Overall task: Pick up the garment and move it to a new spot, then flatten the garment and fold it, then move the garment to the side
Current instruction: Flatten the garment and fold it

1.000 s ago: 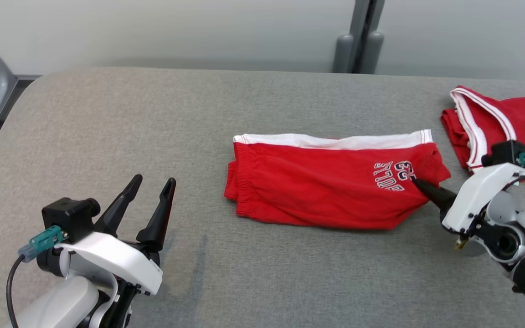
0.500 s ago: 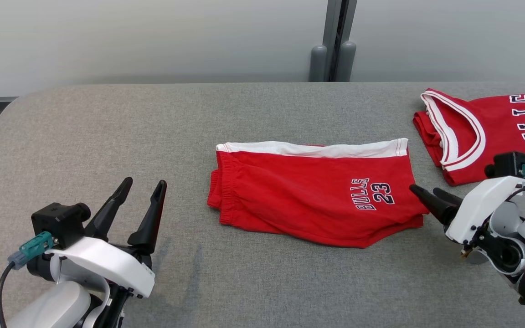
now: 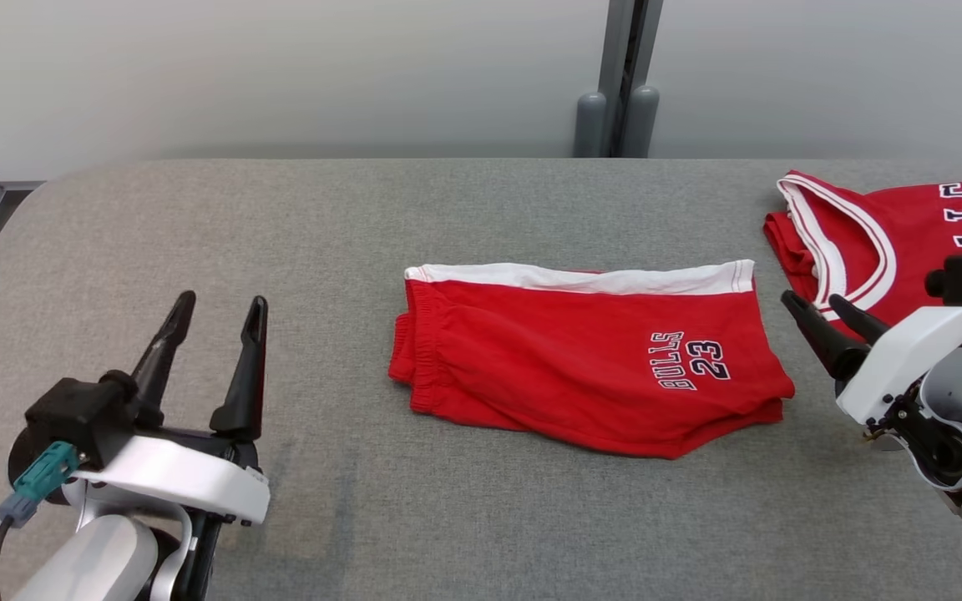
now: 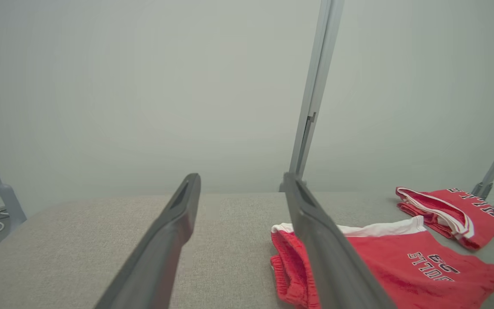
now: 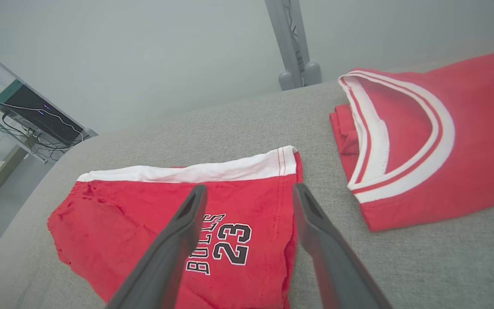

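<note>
Head view: right gripper (image 3: 810, 299) is hovering open by the jersey (image 3: 915, 234) at the table's (image 3: 281, 217) right edge, likely targeting the right end of the shorts. Left gripper (image 3: 223, 299) is idling open.

Spread left gripper (image 4: 240, 178); shorts (image 4: 401, 266); garment (image 4: 474, 214) beyond

The jersey (image 3: 919, 229) is running past the head view's right edge, cutting its lettering short. Seen from the left wrist, one of the fingers (image 4: 328, 249) is hiding part of the shorts (image 4: 405, 268).
</note>
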